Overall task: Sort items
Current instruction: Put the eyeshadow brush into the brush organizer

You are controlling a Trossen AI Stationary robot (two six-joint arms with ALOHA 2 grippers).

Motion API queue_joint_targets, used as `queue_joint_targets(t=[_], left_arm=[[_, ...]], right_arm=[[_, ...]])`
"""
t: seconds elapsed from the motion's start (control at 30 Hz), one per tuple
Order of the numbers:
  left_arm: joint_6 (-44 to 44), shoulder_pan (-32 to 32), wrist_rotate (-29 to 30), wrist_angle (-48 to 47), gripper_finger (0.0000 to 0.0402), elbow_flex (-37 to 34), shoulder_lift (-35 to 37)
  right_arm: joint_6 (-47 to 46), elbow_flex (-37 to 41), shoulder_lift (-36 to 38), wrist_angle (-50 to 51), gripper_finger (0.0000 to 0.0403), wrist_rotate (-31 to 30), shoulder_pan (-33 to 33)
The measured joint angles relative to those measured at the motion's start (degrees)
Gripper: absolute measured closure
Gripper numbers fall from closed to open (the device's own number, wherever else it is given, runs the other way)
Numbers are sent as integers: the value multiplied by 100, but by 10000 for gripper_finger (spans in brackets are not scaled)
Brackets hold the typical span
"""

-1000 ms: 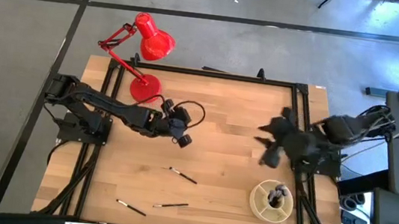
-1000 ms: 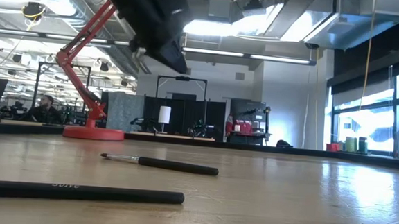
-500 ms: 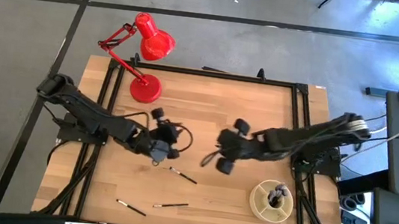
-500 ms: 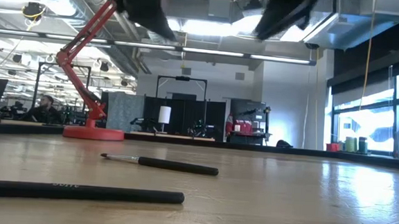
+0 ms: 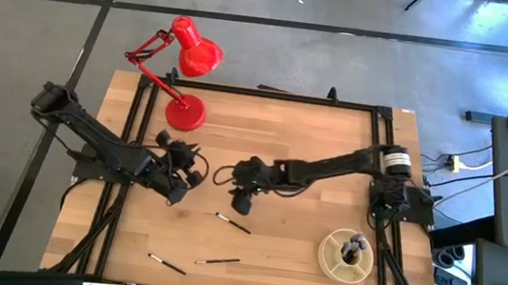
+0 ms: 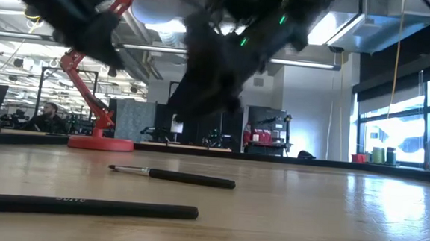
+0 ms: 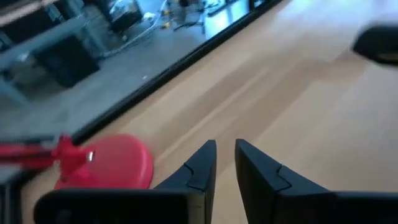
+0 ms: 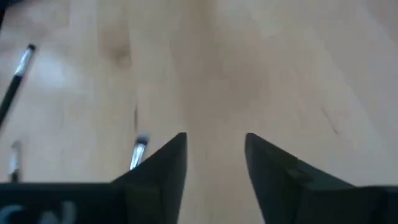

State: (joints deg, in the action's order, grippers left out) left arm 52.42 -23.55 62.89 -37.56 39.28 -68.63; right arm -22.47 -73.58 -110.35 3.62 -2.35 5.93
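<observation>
Since the earlier views the right arm has swung from the bench's right edge out over the middle, and the left arm has drawn back toward the left edge.

Nearest the front edge of the pale wooden bench (image 5: pixel 311 149) lie two thin black-handled makeup brushes, one toward the front-left (image 5: pixel 166 264) and one just right of it (image 5: pixel 217 261). The round cream divided dish (image 5: pixel 347 255) sits by the front-right corner with several brushes standing in it.

Farther in, a third black-handled brush (image 5: pixel 233 223) lies alone near the middle. The right gripper (image 5: pixel 241 196) hangs just behind it, fingers parted and empty, with bare wood between them in the right wrist view. That looks like the start of a reach for this brush. The left gripper (image 5: pixel 173 177) hovers near the left edge with its fingers only narrowly apart, holding nothing.

At the back-left corner stands the red desk lamp (image 5: pixel 187 58).

The middle and back right of the bench offer open room; the path from the brush to the dish looks clear.
</observation>
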Motion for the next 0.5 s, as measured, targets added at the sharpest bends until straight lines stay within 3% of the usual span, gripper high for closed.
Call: queue_joint_targets(t=[0.17,0.5], left_arm=[[883,228,157,37,354,-515,44],[646,496,-91,186,357,-616,40]], right_arm=[[90,-449,-762,-191,204,98,53],[467,-1840,-1674,658,204,259,422]])
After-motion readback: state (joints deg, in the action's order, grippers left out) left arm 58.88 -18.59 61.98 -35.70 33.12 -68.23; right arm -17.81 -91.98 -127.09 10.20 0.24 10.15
